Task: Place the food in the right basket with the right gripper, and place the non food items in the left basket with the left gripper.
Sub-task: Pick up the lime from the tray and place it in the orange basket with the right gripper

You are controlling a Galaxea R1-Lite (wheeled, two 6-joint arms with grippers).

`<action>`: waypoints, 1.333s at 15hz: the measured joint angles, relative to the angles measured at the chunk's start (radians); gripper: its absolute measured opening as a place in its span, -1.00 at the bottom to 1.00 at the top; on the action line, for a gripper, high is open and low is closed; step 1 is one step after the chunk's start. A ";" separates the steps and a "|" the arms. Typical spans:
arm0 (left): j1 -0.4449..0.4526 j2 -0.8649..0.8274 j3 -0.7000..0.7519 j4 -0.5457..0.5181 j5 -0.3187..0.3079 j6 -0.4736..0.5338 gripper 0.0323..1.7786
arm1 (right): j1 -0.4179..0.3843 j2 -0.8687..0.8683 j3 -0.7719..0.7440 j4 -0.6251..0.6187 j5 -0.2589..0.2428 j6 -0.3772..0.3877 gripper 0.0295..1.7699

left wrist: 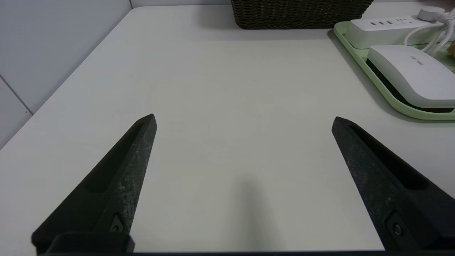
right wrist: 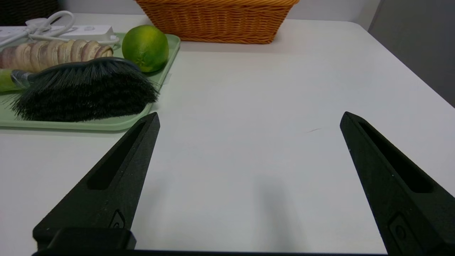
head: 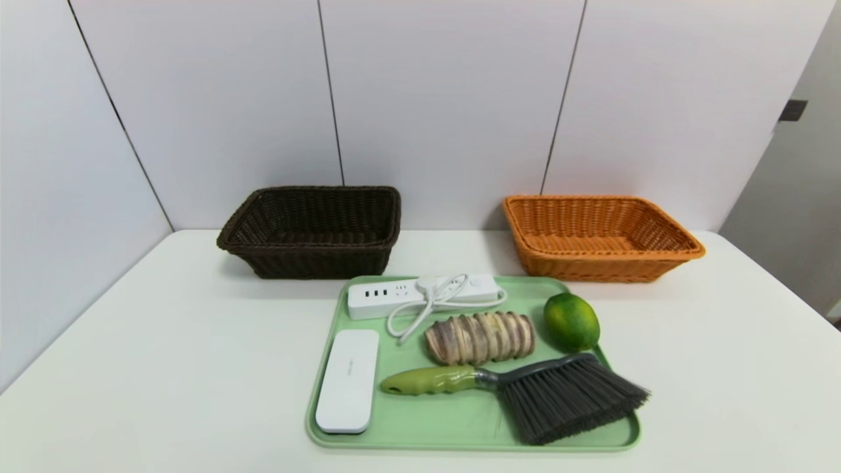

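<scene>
One brush [head: 519, 391] lies crosswise, handle pointing left.

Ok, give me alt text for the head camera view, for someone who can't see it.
A pale green plastic tray on a white table holds a white power strip, flat white oblong case, tan ridged bread roll, round green lime and green-handled brush. Behind stand a dark brown wicker basket, left, and an orange one, right.

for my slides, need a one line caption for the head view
Green tray holding power strip, case, roll, lime, brush; both baskets empty.
</scene>
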 joint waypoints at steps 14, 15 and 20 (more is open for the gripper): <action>0.000 0.413 -0.807 0.365 -0.138 0.061 0.97 | 0.000 0.412 -0.916 0.411 0.090 0.008 0.98; 0.000 0.491 -0.886 0.400 -0.161 0.060 0.97 | 0.000 0.536 -1.072 0.478 0.093 0.009 0.98; -0.001 0.834 -1.119 0.516 -0.239 0.052 0.97 | 0.034 1.074 -1.554 0.759 0.084 0.036 0.98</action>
